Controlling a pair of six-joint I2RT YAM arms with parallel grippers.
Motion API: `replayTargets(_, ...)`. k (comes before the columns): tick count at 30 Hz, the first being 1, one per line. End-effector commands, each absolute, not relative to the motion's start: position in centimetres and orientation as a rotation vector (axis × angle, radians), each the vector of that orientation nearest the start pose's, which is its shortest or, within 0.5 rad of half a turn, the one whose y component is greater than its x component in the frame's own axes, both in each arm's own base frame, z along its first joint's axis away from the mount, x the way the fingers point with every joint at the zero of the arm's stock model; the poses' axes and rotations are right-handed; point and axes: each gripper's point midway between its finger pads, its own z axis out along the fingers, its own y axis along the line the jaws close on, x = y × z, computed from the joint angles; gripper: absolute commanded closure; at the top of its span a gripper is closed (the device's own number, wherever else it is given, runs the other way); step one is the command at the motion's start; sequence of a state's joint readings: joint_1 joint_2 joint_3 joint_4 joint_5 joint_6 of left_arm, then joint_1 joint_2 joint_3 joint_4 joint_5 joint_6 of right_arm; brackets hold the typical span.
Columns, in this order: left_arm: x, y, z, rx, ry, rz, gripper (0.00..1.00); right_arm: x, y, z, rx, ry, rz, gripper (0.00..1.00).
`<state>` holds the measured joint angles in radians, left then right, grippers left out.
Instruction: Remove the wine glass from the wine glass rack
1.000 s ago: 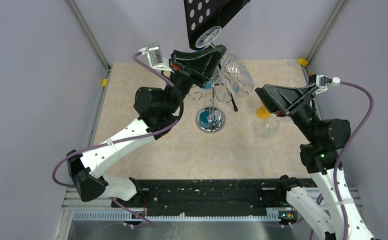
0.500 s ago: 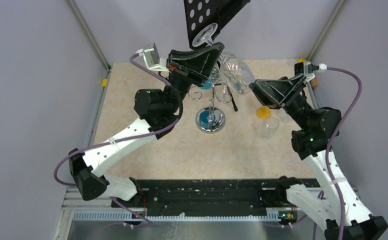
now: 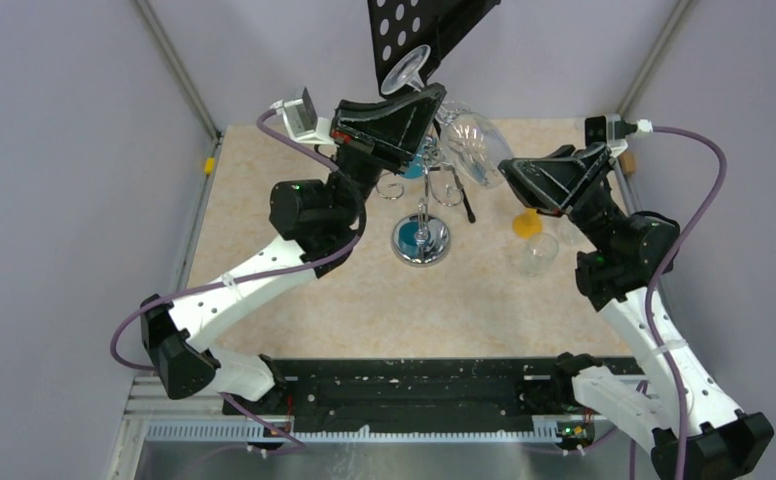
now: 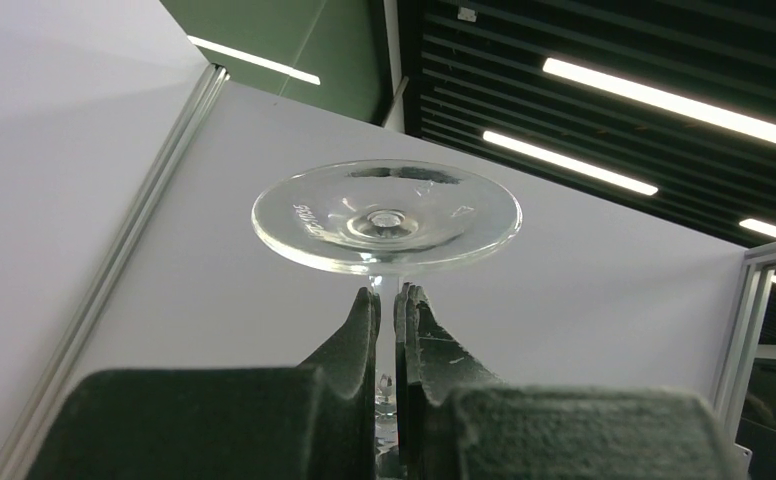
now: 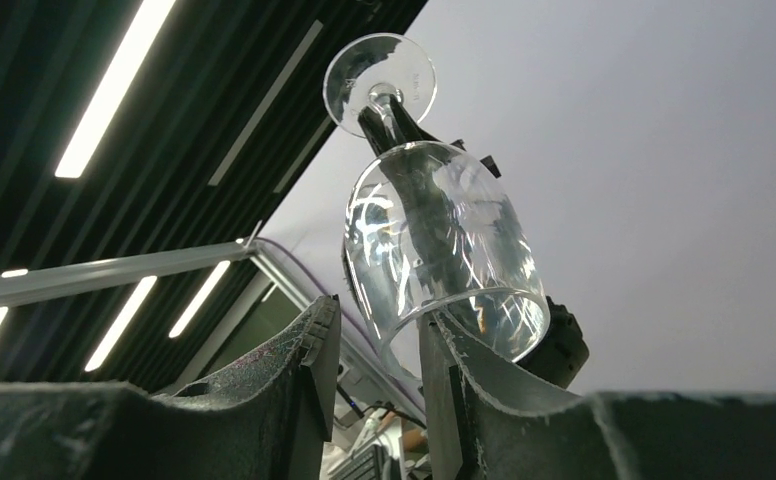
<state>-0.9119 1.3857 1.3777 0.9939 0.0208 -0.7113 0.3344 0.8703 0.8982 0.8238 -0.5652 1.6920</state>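
My left gripper (image 4: 392,297) pinches clear stemmed wine glass (image 4: 384,215) at stem, frame centre; right gripper (image 5: 376,312) jaws apart, astride bowl rim.

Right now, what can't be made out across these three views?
- Top view: the left gripper covers the wine glass rack's top, so whether the wine glass is clear of its arms is hidden.
- Left wrist view: the fingers hide the bowl; only foot and stem show.
- Right wrist view: reflections blur whether the right gripper touches the rim.
- Top view: the orange object is too small to identify.
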Motion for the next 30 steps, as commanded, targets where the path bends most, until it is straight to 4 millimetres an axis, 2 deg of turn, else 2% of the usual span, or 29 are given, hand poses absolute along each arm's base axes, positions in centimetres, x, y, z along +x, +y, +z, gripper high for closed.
replayTargets(1, 19.4, -30.6, 63.2, 0.072, 0.554, -1.624, 1.0, 13.6, 18.5, 57.0, -0.105, 0.899, 2.124, 0.65)
replayTargets(13, 18.1, -32.1, 62.3, 0.203, 0.526, -1.635, 1.0, 13.4, 19.2, 57.5, -0.134, 0.905, 2.169, 0.68)
replayTargets(17, 17.5, -32.5, 61.7, 0.255, 0.504, -1.621, 1.0, 13.0, 19.1, 57.8, -0.144, 0.896, 2.18, 0.79)
replayTargets(21, 16.9, -32.8, 61.5, 0.307, 0.503, -1.611, 0.98, 12.8, 18.9, 58.1, -0.146, 0.886, 2.187, 1.0)
replayTargets(25, 16.5, -32.8, 61.1, 0.344, 0.525, -1.59, 0.81, 12.6, 18.8, 58.2, -0.148, 0.874, 2.175, 1.0)
replayTargets(30, 16.4, -32.2, 60.5, 0.353, 0.567, -1.535, 0.48, 12.8, 18.6, 58.2, -0.129, 0.88, 2.102, 1.0)
